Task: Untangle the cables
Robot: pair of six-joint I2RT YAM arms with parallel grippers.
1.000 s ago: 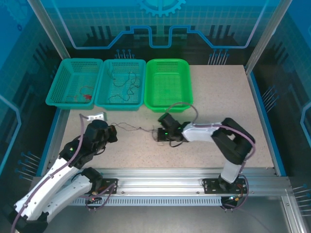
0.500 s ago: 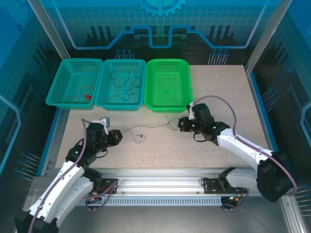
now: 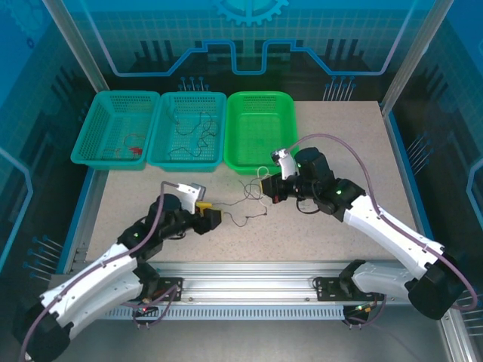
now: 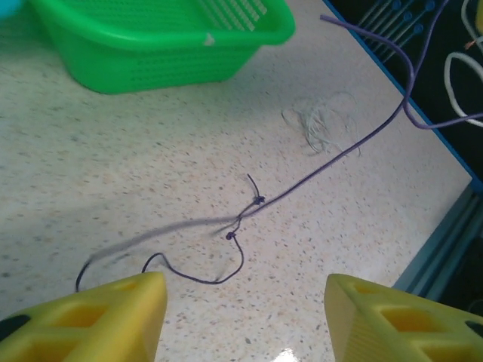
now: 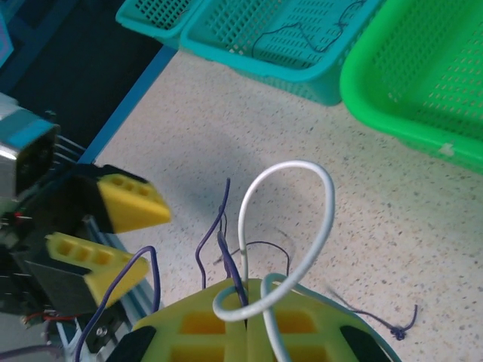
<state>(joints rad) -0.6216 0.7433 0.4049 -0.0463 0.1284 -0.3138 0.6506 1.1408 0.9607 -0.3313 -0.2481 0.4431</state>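
I count three baskets: left teal basket (image 3: 109,162), middle teal basket (image 3: 185,166), green basket (image 3: 260,132). My two pincers: left pincer (image 3: 210,219), right pincer (image 3: 266,187). The cables (image 4: 259,200) are too tangled to count.

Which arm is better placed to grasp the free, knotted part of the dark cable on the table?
Left. The left gripper is open, with the dark cable lying on the table just ahead of it. The right gripper is shut on this cable and a white cable.

A robotics lab test cell: aluminium frame posts (image 3: 75,47) and blue circuit-print panels (image 3: 249,41) enclose a speckled desk (image 3: 339,151) with an aluminium mounting rail (image 3: 249,275) and mesh sorting baskets (image 3: 260,96).
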